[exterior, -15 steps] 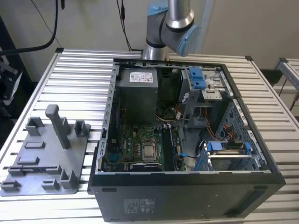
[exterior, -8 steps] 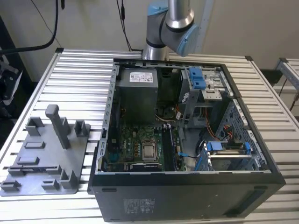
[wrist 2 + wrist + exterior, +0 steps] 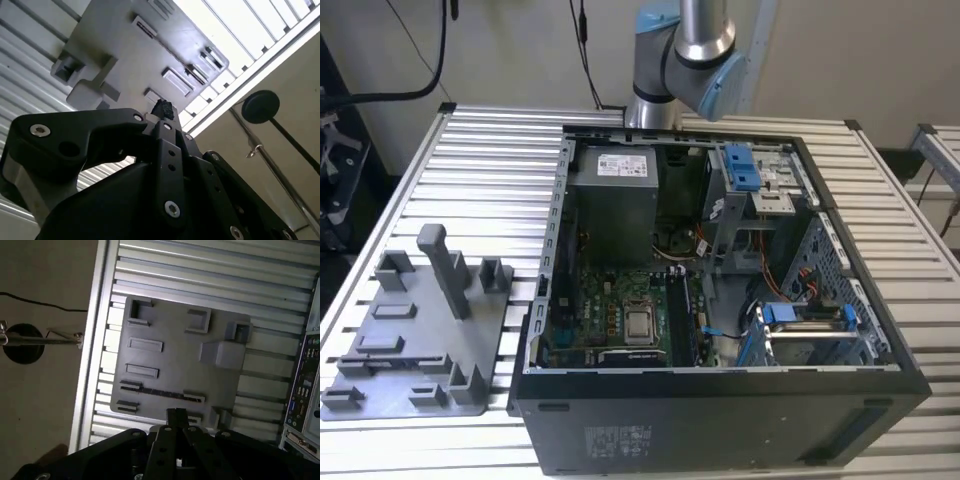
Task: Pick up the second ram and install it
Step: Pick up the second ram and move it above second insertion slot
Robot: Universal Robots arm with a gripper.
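Observation:
The second ram [image 3: 160,392] is a long dark strip lying across the grey holder plate [image 3: 175,355], in the first wrist view. My gripper [image 3: 176,416] hangs well above that plate, its tips just short of the strip in the picture and not touching it. The fingers are shut together with nothing between them. In the second wrist view the gripper [image 3: 162,107] points at the same plate [image 3: 125,55]. The exterior view has the arm [image 3: 685,50] rising out of the picture behind the open computer case [image 3: 720,385], whose green motherboard [image 3: 610,310] lies exposed.
The grey holder plate [image 3: 410,340] lies on the slatted metal table [image 3: 480,170] at the exterior view's left, and a tall post [image 3: 445,265] and several small brackets stand on it. A power supply [image 3: 615,200] and blue drive cages [image 3: 800,320] crowd the case.

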